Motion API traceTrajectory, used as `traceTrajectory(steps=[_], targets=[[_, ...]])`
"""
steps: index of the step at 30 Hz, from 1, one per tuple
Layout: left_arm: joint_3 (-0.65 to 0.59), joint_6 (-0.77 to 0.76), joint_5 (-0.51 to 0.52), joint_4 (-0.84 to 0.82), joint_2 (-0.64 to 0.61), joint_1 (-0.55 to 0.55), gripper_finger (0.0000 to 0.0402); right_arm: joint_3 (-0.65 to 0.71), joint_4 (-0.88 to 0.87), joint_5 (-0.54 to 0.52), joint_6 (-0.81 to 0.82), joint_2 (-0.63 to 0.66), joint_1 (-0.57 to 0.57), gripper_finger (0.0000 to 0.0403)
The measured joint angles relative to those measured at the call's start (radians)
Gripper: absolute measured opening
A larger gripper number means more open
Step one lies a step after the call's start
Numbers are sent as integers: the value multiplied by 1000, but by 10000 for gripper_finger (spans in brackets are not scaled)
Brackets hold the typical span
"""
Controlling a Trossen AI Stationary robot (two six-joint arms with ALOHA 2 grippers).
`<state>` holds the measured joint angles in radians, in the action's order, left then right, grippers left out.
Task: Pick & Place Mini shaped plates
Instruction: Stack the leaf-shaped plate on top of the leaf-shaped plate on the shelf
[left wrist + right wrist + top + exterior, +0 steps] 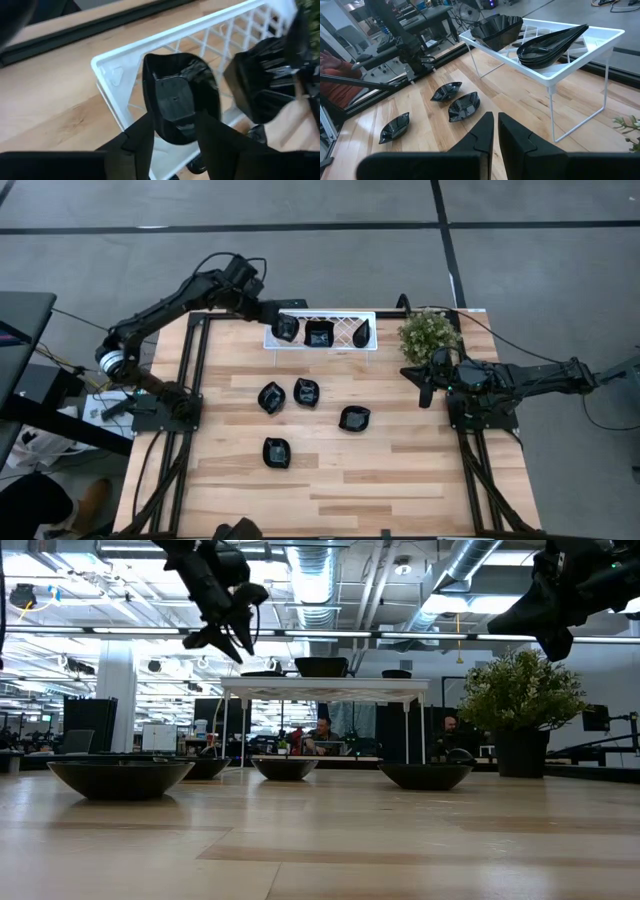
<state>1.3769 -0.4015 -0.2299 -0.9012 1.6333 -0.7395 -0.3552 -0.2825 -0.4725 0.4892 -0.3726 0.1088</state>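
Note:
Three glossy black mini shaped plates lie in the white lattice tray (340, 317) at the table's far edge. A teardrop one (180, 95) is in the tray's left corner, a squarish one (265, 80) is beside it, and a third (361, 333) is at the right end. My left gripper (174, 116) hovers open just above the teardrop plate, one finger on either side of its near end, apart from it. Several more plates (306, 391) rest on their bases on the wooden table. My right gripper (496, 131) waits shut at the table's right side.
A green potted plant (430, 335) stands at the far right, next to the tray and my right arm. The tray stands on thin wire legs (552, 112) above the table. Bare wood (400, 480) lies toward the near edge. People sit in the room behind.

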Motion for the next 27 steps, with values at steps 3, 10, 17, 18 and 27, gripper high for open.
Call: traceTrajectory(steps=[3, 10, 17, 18, 27], targets=[[0, -14, 1, -9, -47, 0, 156, 0, 0, 0, 0, 0, 0, 21], [-14, -102, 2, -85, -205, 54, 168, 0, 0, 0, 0, 0, 0, 21], [-167, -344, 92, -85, -402, 230, 167, 0, 0, 0, -1, 0, 0, 21], [-194, -394, 113, -85, -427, 261, 167, 0, 0, 0, -1, 0, 0, 21], [-434, -824, 232, -7, -540, 555, 168, 0, 0, 0, -1, 0, 0, 21]])
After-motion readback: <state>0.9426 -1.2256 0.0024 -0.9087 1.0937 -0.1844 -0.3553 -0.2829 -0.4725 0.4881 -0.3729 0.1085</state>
